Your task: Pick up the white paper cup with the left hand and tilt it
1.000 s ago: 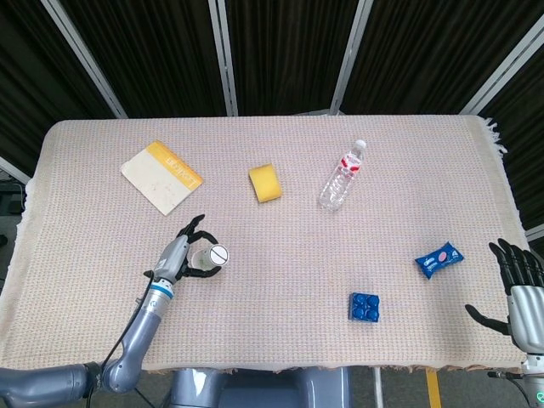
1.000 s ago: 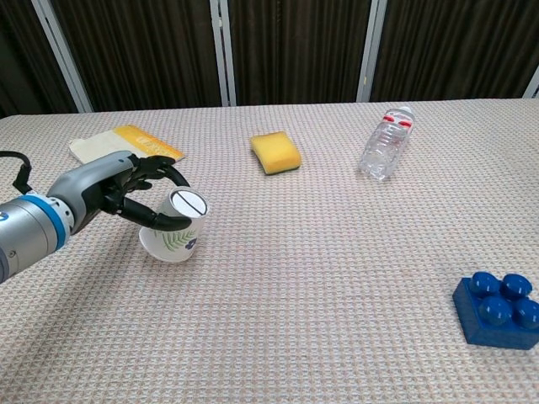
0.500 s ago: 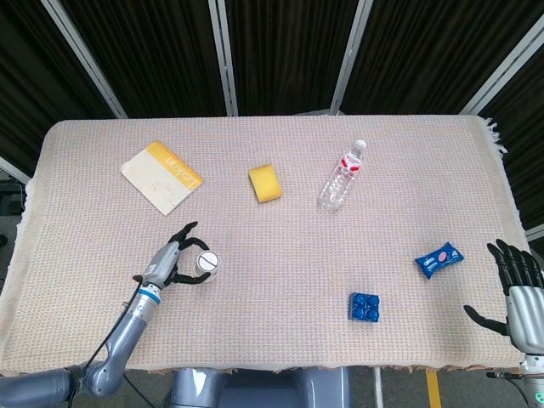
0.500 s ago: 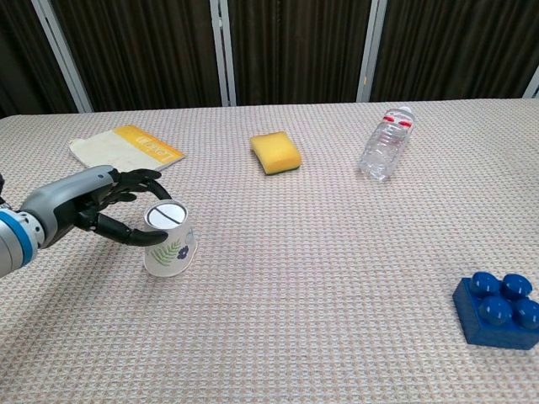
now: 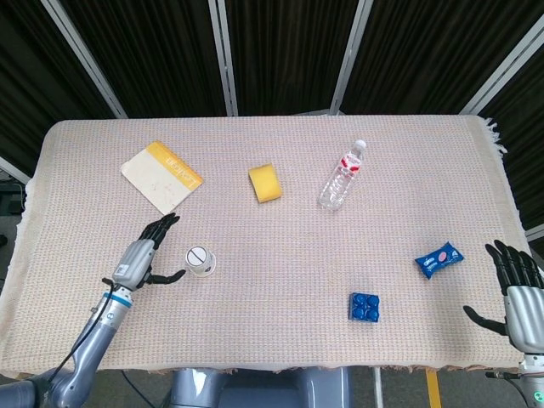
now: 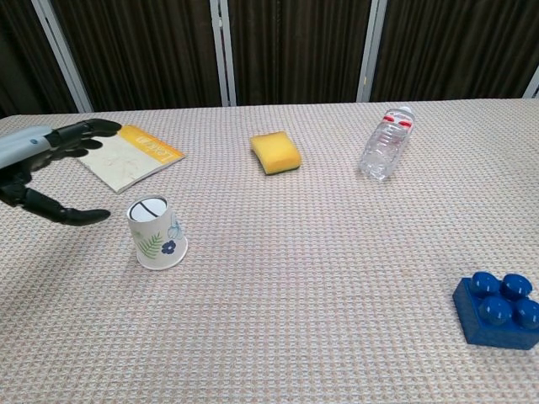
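The white paper cup [image 5: 200, 261] is standing upside down on the bench [image 5: 280, 221] in the lower left part of the head view, its flat base facing up and a leaf and flower print showing on its side in the chest view [image 6: 155, 233]. It is sitting upright, not tilted, with nothing touching it.

The left hand [image 5: 142, 262] is hovering just to the left of the cup, released, its fingers spread apart and holding nothing; a clear gap is showing between its fingertips and the cup wall. In the chest view the same hand [image 6: 38, 168] is reaching in from the left edge, thumb low and the other fingers higher, apart from the cup.

The right hand [image 5: 518, 285] is hovering at the lower right corner of the head view, off the edge of the bench, fingers spread and empty.

A yellow-edged booklet [image 5: 161, 176] is lying at the upper left, a yellow sponge [image 5: 266, 183] near the middle top, a clear plastic bottle [image 5: 342, 175] lying on its side to the right of it, a blue snack packet [image 5: 439, 258] at the right, and a blue toy brick [image 5: 366, 306] at the lower right.
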{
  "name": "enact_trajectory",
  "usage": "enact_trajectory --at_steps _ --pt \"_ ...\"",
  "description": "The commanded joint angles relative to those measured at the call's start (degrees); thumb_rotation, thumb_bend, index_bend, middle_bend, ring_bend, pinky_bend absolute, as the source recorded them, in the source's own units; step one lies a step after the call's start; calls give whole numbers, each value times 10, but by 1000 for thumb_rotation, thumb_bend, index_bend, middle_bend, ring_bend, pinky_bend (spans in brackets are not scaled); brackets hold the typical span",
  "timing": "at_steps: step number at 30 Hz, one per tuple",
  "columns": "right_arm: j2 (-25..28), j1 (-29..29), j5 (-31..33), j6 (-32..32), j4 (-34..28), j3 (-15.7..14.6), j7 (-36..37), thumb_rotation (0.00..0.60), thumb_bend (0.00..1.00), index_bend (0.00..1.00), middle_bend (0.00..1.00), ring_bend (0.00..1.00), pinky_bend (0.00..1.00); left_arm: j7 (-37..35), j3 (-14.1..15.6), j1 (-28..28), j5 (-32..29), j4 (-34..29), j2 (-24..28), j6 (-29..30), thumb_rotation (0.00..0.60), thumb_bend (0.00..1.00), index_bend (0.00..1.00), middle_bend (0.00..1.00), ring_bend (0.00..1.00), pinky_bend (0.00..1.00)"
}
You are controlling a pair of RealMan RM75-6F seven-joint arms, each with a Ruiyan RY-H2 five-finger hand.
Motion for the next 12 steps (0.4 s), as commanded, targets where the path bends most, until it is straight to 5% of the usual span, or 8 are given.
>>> enact_trajectory --at_steps 1,8,12 --pt "0 1 0 -2 1 -1 -4 600 56 0 0 0 0 109 44 41 46 -12 54 68 600 173 0 0 0 0" --pt "5 4 6 -13 -2 -1 -10 600 56 0 0 0 0 289 93 118 49 -40 91 159 600 162 0 0 0 0" --pt "7 4 5 -11 -4 -1 -4 600 51 0 0 0 0 301 101 155 55 -43 104 209 600 142 0 0 0 0"
